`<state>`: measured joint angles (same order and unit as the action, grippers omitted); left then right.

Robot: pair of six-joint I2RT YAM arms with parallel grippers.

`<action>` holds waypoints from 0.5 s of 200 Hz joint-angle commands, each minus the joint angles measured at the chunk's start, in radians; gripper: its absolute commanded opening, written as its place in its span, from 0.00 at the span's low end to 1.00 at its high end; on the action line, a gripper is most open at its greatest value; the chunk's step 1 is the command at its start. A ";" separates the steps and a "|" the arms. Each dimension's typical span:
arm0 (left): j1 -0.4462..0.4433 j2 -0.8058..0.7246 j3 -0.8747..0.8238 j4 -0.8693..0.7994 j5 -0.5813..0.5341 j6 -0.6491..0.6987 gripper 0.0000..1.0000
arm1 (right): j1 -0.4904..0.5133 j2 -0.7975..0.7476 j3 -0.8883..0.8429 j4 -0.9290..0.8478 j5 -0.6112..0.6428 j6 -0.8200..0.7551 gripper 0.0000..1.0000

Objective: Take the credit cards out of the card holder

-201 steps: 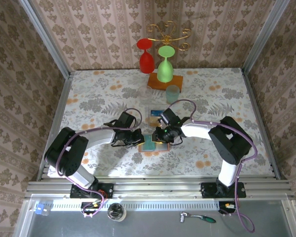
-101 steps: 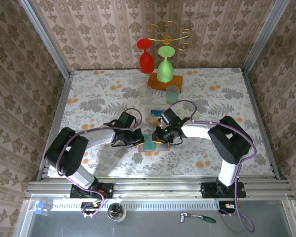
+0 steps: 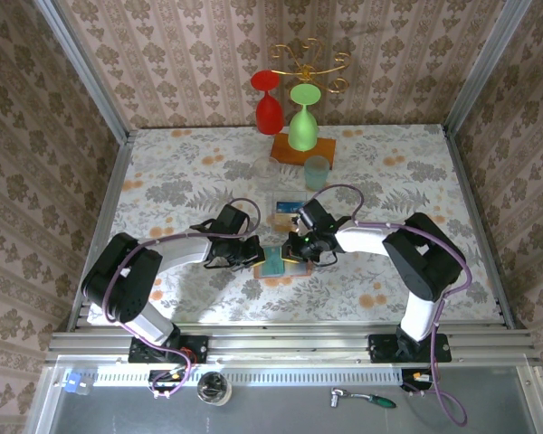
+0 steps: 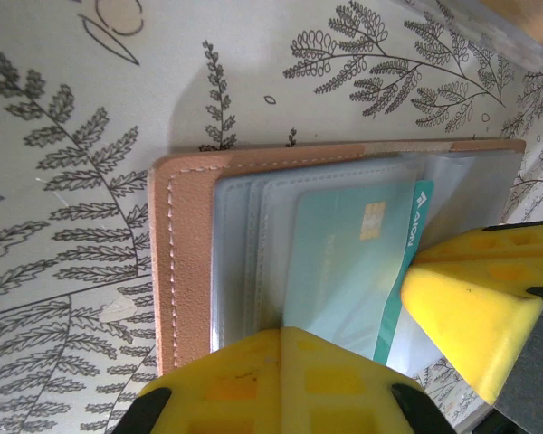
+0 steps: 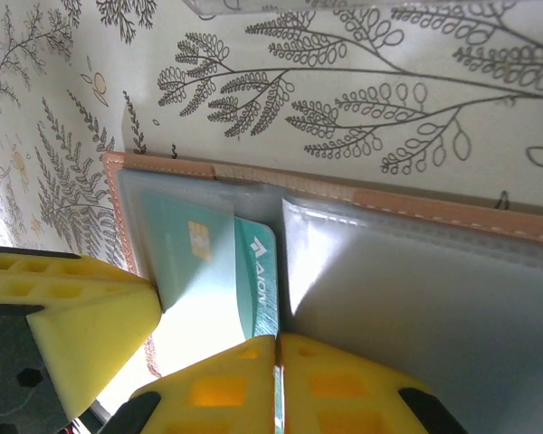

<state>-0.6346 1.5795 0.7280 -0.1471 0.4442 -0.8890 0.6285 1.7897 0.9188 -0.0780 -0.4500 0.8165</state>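
The card holder (image 3: 273, 265) lies open on the floral tablecloth between both grippers, with a tan leather rim (image 4: 183, 262) and clear grey pocket panels (image 5: 416, 298). A teal credit card (image 5: 222, 271) with a gold chip sticks partway out of its pocket (image 4: 344, 262). My right gripper (image 5: 277, 342) is shut on the card's free edge, and teal shows between the yellow fingers. My left gripper (image 4: 285, 333) is shut, its tips resting on the holder's pocket panels beside the card. In the top view the left gripper (image 3: 254, 254) and the right gripper (image 3: 295, 250) flank the holder.
A small flat teal-blue rectangle (image 3: 288, 210) lies just beyond the holder. Farther back stand a clear cup (image 3: 317, 172), a clear glass (image 3: 265, 167) and an orange-brown wooden block (image 3: 300, 150) with red (image 3: 268, 110) and green (image 3: 303, 127) glasses.
The right gripper's jaws have closed onto the teal card's edge and the wrist has stayed in place. The left arm has held still.
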 commanded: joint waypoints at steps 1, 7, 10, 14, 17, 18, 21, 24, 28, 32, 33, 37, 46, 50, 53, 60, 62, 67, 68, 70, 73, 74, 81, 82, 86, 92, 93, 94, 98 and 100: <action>-0.004 0.010 0.023 -0.052 -0.016 0.002 0.04 | -0.013 -0.039 -0.018 -0.011 -0.001 0.003 0.10; -0.003 0.010 0.023 -0.054 -0.018 0.004 0.04 | -0.016 -0.042 -0.019 -0.016 0.000 -0.001 0.10; -0.002 0.010 0.024 -0.055 -0.018 0.004 0.04 | -0.018 -0.046 -0.020 -0.018 0.000 -0.003 0.10; -0.001 0.010 0.025 -0.056 -0.018 0.005 0.04 | -0.019 -0.047 -0.021 -0.021 0.001 -0.004 0.10; -0.001 0.011 0.024 -0.057 -0.018 0.005 0.04 | -0.021 -0.050 -0.022 -0.021 0.002 -0.005 0.09; -0.001 0.010 0.026 -0.056 -0.018 0.005 0.04 | -0.022 -0.050 -0.023 -0.022 0.002 -0.005 0.10; -0.002 0.010 0.026 -0.056 -0.018 0.007 0.04 | -0.023 -0.053 -0.023 -0.024 0.002 -0.006 0.09; -0.002 0.010 0.026 -0.058 -0.018 0.007 0.04 | -0.025 -0.056 -0.024 -0.025 0.003 -0.008 0.09; -0.001 0.011 0.026 -0.058 -0.018 0.007 0.04 | -0.026 -0.058 -0.024 -0.026 0.004 -0.008 0.09; -0.002 0.011 0.028 -0.058 -0.018 0.007 0.04 | -0.028 -0.060 -0.025 -0.026 0.002 -0.009 0.09; -0.002 0.010 0.027 -0.059 -0.017 0.007 0.04 | -0.028 -0.060 -0.026 -0.027 0.002 -0.010 0.09; -0.002 0.010 0.028 -0.060 -0.016 0.008 0.04 | -0.029 -0.061 -0.026 -0.028 0.001 -0.010 0.09; -0.002 0.012 0.027 -0.059 -0.017 0.009 0.04 | -0.027 -0.062 -0.025 -0.022 -0.008 -0.011 0.09; -0.002 0.011 0.028 -0.059 -0.016 0.009 0.04 | -0.029 -0.061 -0.023 -0.017 -0.015 -0.011 0.09; -0.002 0.011 0.029 -0.060 -0.016 0.009 0.04 | -0.028 -0.060 -0.024 -0.013 -0.021 -0.010 0.10; -0.002 0.012 0.030 -0.060 -0.017 0.008 0.04 | -0.028 -0.056 -0.022 -0.003 -0.036 -0.008 0.11; -0.002 0.012 0.029 -0.060 -0.016 0.009 0.03 | -0.027 -0.056 -0.022 0.000 -0.040 -0.006 0.11; -0.001 0.013 0.030 -0.059 -0.016 0.009 0.03 | -0.027 -0.052 -0.020 0.005 -0.050 -0.004 0.13; -0.001 0.013 0.030 -0.059 -0.016 0.009 0.03 | -0.026 -0.050 -0.020 0.006 -0.052 -0.004 0.13; -0.002 0.013 0.030 -0.060 -0.016 0.009 0.03 | -0.026 -0.049 -0.020 0.007 -0.054 -0.004 0.13; -0.001 0.014 0.030 -0.060 -0.016 0.007 0.03 | -0.024 -0.047 -0.017 0.007 -0.057 -0.004 0.14; -0.001 0.014 0.030 -0.059 -0.016 0.007 0.03 | -0.024 -0.045 -0.016 0.007 -0.058 -0.004 0.14; -0.002 0.015 0.030 -0.059 -0.016 0.007 0.02 | -0.021 -0.040 -0.012 0.006 -0.062 -0.005 0.16; -0.002 0.016 0.030 -0.060 -0.016 0.007 0.02 | -0.020 -0.040 -0.011 0.005 -0.062 -0.005 0.16; -0.001 0.016 0.030 -0.059 -0.016 0.006 0.02 | -0.020 -0.036 -0.008 0.004 -0.062 -0.007 0.16; -0.002 0.017 0.030 -0.059 -0.016 0.005 0.02 | -0.018 -0.029 -0.005 0.002 -0.063 -0.008 0.17; -0.001 0.017 0.030 -0.058 -0.016 0.005 0.02 | -0.018 -0.029 -0.005 0.002 -0.064 -0.008 0.17; -0.002 0.017 0.030 -0.057 -0.016 0.006 0.02 | -0.017 -0.028 -0.005 0.001 -0.064 -0.008 0.17; -0.001 0.017 0.030 -0.057 -0.015 0.007 0.02 | -0.018 -0.024 -0.004 0.003 -0.065 -0.009 0.17; -0.001 0.019 0.030 -0.057 -0.016 0.006 0.02 | -0.017 -0.021 -0.002 0.003 -0.065 -0.008 0.18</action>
<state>-0.6346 1.5795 0.7368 -0.1703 0.4412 -0.8890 0.6033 1.7569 0.9058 -0.0772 -0.4801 0.8150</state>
